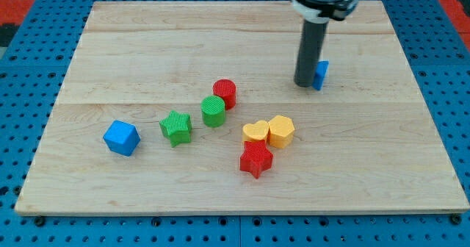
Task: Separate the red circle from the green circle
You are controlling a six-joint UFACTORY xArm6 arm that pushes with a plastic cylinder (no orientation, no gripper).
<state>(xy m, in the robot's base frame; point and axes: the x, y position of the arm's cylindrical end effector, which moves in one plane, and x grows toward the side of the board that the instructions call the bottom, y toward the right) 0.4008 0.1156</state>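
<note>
The red circle (225, 93) stands near the board's middle, touching the green circle (213, 111) just below and left of it. My tip (305, 84) rests on the board well to the right of both circles. It stands right against the left side of a small blue block (321, 75), partly hiding it.
A green star (176, 127) lies left of the green circle and a blue cube (121, 137) further left. A yellow heart (255, 132), a yellow hexagon (280, 131) and a red star (255, 159) cluster below the circles. The wooden board (147, 41) ends at blue pegboard.
</note>
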